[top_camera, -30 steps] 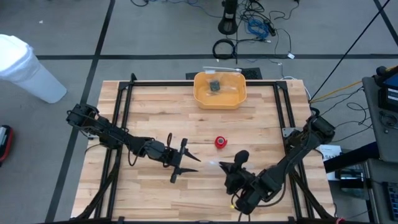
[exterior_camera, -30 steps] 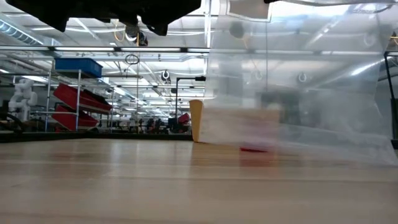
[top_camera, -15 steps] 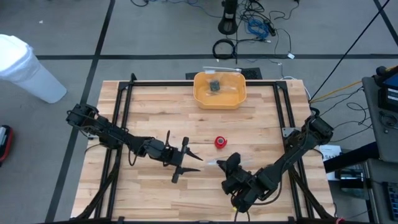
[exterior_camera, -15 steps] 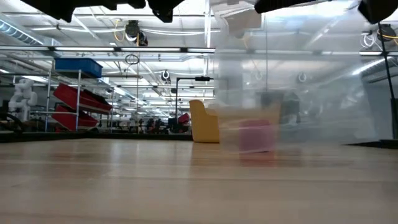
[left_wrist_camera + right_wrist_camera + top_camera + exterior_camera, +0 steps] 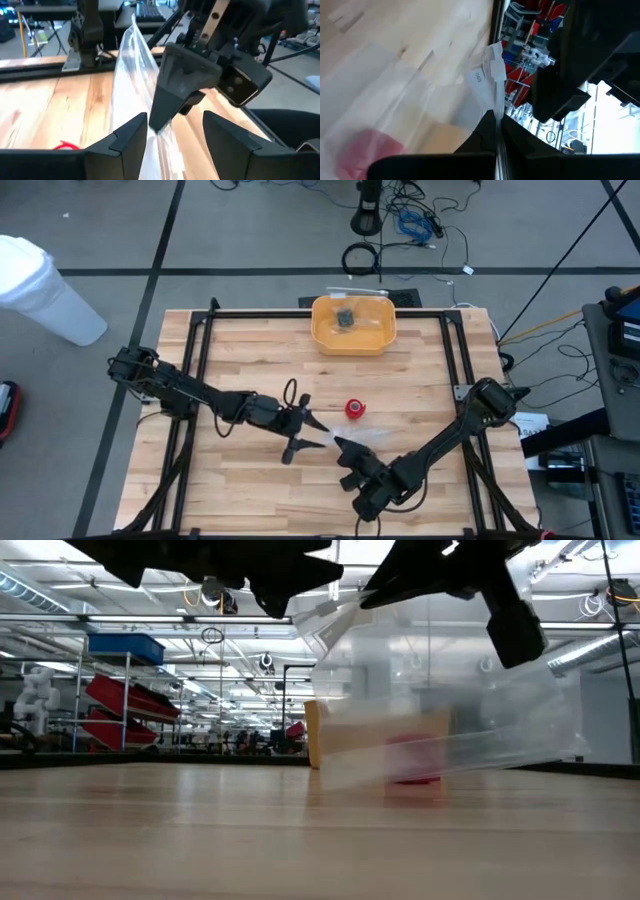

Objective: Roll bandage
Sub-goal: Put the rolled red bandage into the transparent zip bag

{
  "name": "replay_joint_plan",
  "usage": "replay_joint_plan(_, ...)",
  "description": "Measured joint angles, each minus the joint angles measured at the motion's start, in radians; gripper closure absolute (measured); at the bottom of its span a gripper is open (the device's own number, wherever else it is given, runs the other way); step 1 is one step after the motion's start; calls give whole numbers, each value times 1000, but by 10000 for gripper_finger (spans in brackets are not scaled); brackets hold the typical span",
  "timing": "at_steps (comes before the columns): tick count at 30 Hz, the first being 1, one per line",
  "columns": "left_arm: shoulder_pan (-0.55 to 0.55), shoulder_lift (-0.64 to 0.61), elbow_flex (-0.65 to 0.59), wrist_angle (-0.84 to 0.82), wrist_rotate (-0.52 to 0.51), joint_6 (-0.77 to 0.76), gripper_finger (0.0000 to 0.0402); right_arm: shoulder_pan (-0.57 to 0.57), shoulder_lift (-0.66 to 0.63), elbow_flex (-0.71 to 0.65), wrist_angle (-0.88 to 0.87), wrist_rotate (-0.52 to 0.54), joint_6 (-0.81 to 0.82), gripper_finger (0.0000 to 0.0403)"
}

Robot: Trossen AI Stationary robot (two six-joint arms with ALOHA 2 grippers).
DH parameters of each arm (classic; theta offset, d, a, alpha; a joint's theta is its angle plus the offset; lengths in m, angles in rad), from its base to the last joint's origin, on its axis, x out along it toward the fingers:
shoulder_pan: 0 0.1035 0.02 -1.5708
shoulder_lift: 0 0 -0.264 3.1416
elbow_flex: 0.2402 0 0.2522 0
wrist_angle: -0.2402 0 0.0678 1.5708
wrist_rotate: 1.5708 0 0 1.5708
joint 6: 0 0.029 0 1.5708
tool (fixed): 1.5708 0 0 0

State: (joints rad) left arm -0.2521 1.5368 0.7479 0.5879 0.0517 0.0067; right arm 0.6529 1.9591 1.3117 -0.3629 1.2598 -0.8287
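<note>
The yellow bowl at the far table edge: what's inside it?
In the high view the yellow bowl holds one small dark object; what it is can't be told. In the low view the clear plastic bag hangs in front of the bowl and its rim hides the inside.

Clear bag (image 5: 131,70) (pinched) between spread tool (image 5: 175,131)
</note>
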Motion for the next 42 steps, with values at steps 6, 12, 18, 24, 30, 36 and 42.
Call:
replay_joint_plan(6, 5, 4, 0, -12, -2, -18, 203, 0, 2, 0, 15, 12, 21, 403)
replay_joint_plan(12, 7, 34, 0, -7, -8, -54, 206, -4, 0, 0, 56, 27, -25, 403)
replay_joint_plan(18, 16, 69, 0, 20, -14, -56, 254, -17, 0, 0, 56, 27, -21, 403)
replay_joint_plan(24, 41, 78, 0, 28, -11, -79, 315, -20, 0, 0, 62, 29, -22, 403)
replay_joint_plan(30, 45, 78, 0, 29, 19, -69, 370, -19, -1, 0, 67, 27, -21, 403)
replay_joint_plan(36, 45, 78, 0, 22, 29, -47, 397, -18, -1, 0, 67, 26, 97, 399)
replay_joint_plan(42, 44, 78, 0, -1, 6, -44, 400, 8, -29, 0, 46, -44, 354, 361)
